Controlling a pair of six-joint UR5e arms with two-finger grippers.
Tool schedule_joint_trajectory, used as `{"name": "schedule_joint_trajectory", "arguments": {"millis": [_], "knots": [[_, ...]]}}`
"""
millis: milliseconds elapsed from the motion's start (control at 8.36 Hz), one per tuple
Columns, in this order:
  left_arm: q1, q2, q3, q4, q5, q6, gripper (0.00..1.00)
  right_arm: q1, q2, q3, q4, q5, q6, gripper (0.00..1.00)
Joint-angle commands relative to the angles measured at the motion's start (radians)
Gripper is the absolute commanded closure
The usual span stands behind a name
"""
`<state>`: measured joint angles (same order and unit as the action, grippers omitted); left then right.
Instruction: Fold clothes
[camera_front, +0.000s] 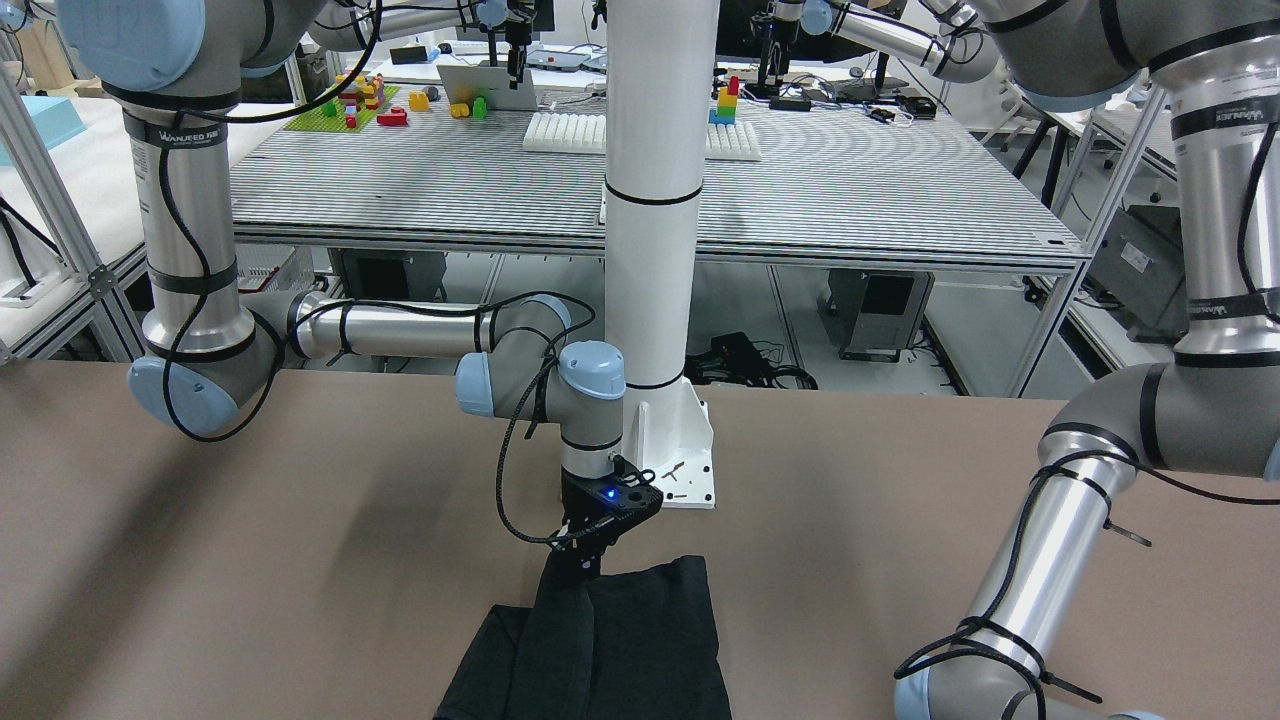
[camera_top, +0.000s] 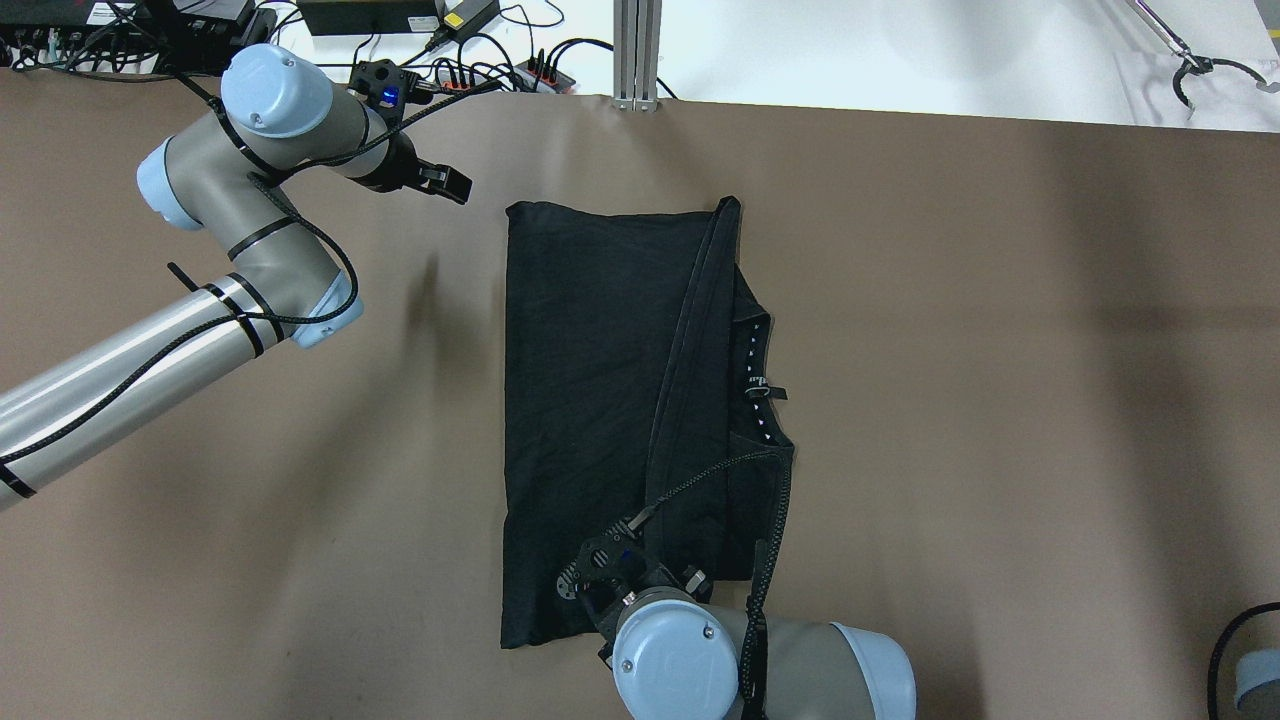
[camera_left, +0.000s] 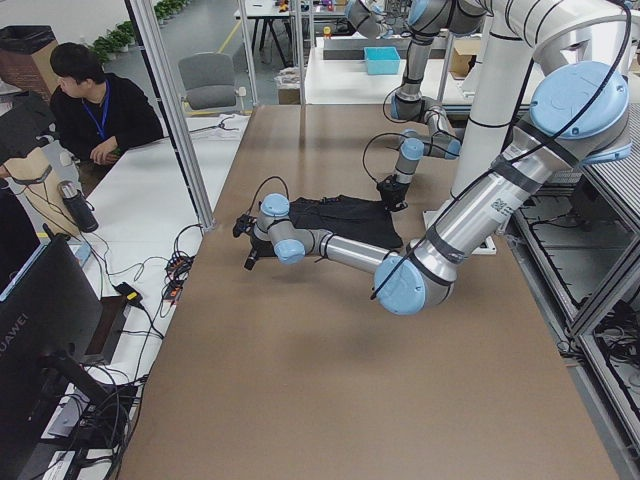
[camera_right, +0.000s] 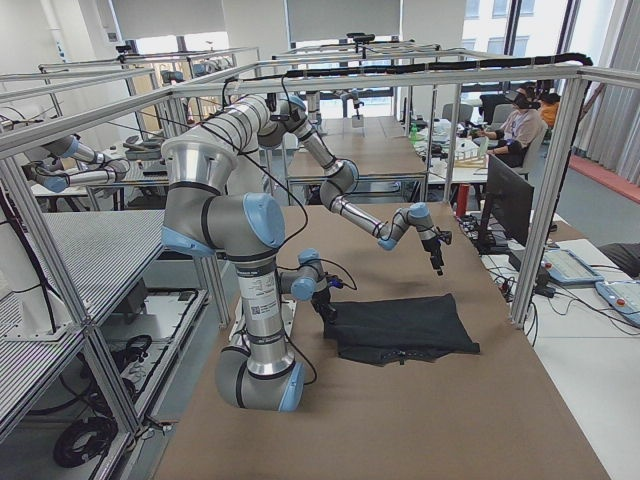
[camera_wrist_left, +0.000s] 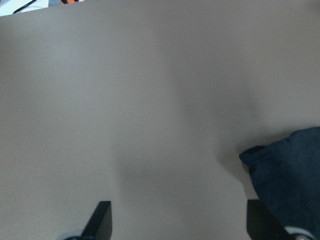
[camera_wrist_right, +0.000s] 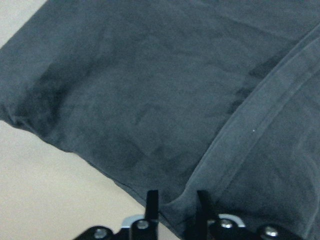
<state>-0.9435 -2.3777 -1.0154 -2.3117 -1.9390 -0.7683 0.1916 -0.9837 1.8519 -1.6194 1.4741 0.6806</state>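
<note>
Pinches hem of clothes (camera_top: 590, 380) at 6 o'clock in narrowed right gripper (camera_wrist_right: 176, 202); may slip if tugged. Holds left gripper (camera_wrist_left: 178, 217) wide, empty.

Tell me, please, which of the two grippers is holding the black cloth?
The right gripper: its narrow jaws pinch a fold of the cloth, while the left gripper hangs open over bare table beside the cloth's corner.

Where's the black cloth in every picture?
Front-facing: the black cloth is at the bottom centre, below the right gripper.
Overhead: centre of the table.
Exterior left: middle of the picture.
Exterior right: lower middle.
Left wrist: lower right corner only.
Right wrist: fills most of the picture.
Shared landmark: the right gripper pinching its edge.
</note>
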Motion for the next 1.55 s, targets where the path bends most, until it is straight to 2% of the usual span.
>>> {"name": "schedule_joint_trajectory", "arguments": {"millis": [0, 239, 359, 598, 837, 1076, 1315, 1435], "knots": [[0.008, -0.001, 0.0, 0.0, 0.0, -0.002, 0.05, 0.003, -0.024, 0.007, 0.006, 0.0, 0.01, 1.0], [0.015, -0.004, 0.0, 0.0, 0.0, -0.003, 0.05, 0.032, -0.042, 0.032, 0.004, 0.0, 0.01, 1.0], [0.015, -0.008, 0.0, 0.0, 0.0, -0.003, 0.05, 0.043, -0.084, 0.087, 0.003, 0.002, 0.011, 1.0], [0.017, -0.009, 0.0, 0.0, 0.0, -0.003, 0.05, 0.054, -0.197, 0.202, 0.007, 0.046, 0.11, 1.0], [0.017, -0.011, 0.0, 0.0, 0.0, -0.003, 0.05, 0.046, -0.263, 0.253, 0.012, 0.054, 0.236, 1.0], [0.017, -0.011, 0.0, 0.0, 0.0, -0.003, 0.05, -0.031, -0.3, 0.251, 0.038, 0.043, 0.487, 1.0], [0.015, -0.008, 0.001, 0.0, 0.0, -0.003, 0.05, -0.046, -0.375, 0.259, 0.096, 0.017, 0.525, 1.0], [0.015, -0.008, 0.0, 0.0, 0.0, -0.003, 0.05, -0.046, -0.377, 0.254, 0.107, 0.018, 0.542, 1.0]]}}
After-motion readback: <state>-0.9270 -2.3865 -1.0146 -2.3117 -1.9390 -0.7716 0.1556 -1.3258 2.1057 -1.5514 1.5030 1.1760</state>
